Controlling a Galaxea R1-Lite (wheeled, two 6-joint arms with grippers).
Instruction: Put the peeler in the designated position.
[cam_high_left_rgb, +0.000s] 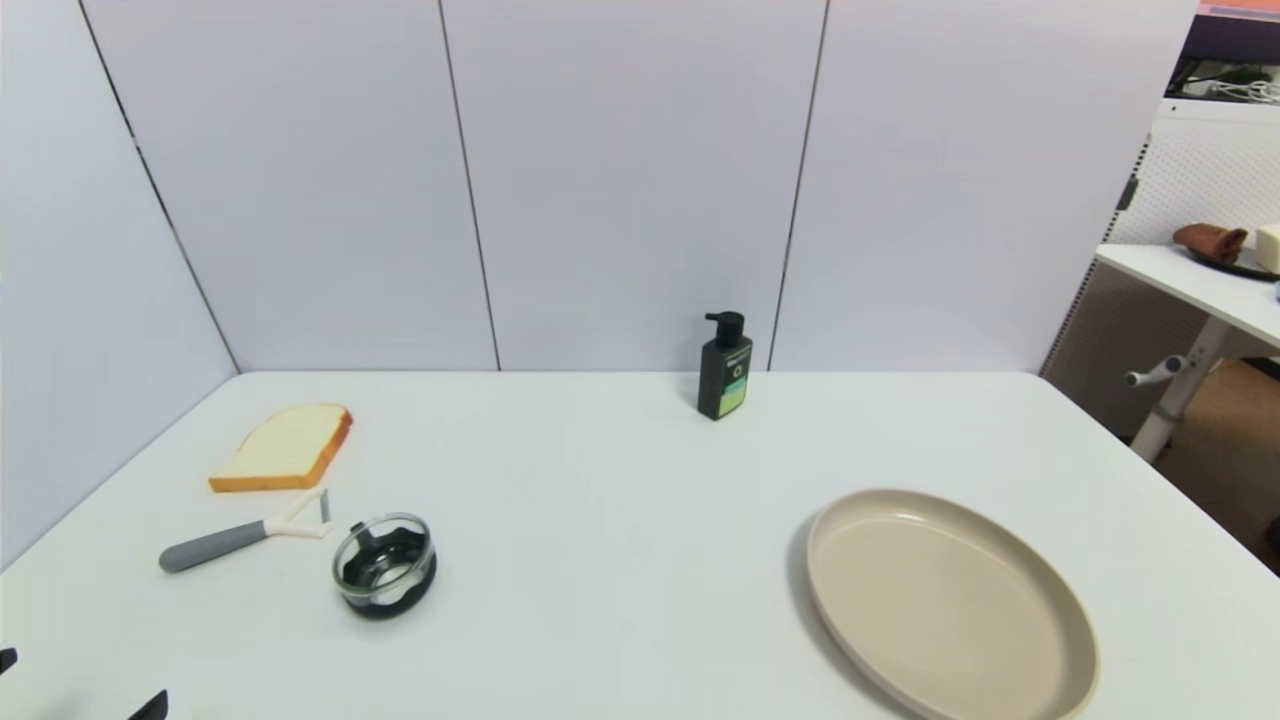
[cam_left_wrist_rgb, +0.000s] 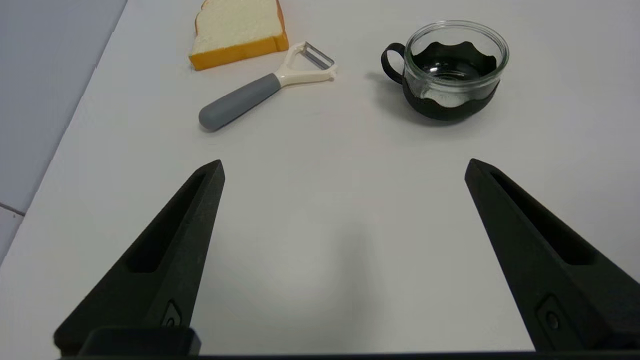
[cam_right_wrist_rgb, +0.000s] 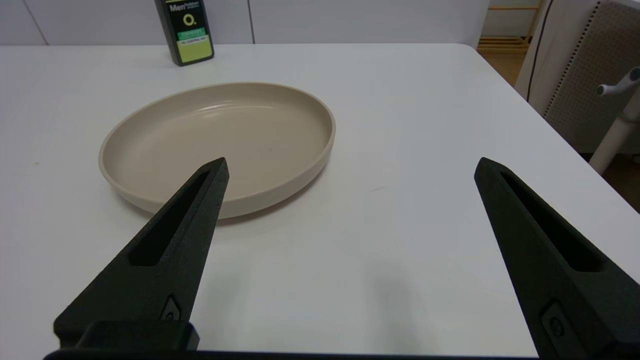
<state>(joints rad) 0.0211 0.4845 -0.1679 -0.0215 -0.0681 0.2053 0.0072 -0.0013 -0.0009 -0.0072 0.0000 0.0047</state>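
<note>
The peeler (cam_high_left_rgb: 245, 533) lies flat on the white table at the left, its grey handle towards the table's left edge and its cream forked head with the metal blade beside the bread. In the left wrist view the peeler (cam_left_wrist_rgb: 265, 87) lies ahead of my left gripper (cam_left_wrist_rgb: 345, 162), which is open, holds nothing and hovers over bare table short of it. Only the left gripper's fingertips (cam_high_left_rgb: 150, 705) show in the head view, at the bottom left corner. My right gripper (cam_right_wrist_rgb: 351, 160) is open and empty near the beige plate. No mark shows the designated position on the tabletop (cam_high_left_rgb: 620, 520).
A slice of bread (cam_high_left_rgb: 285, 447) lies just behind the peeler. A glass cup with a black base (cam_high_left_rgb: 385, 565) stands right of it. A dark pump bottle (cam_high_left_rgb: 725, 367) stands at the back wall. A large beige plate (cam_high_left_rgb: 1050, 610) sits front right.
</note>
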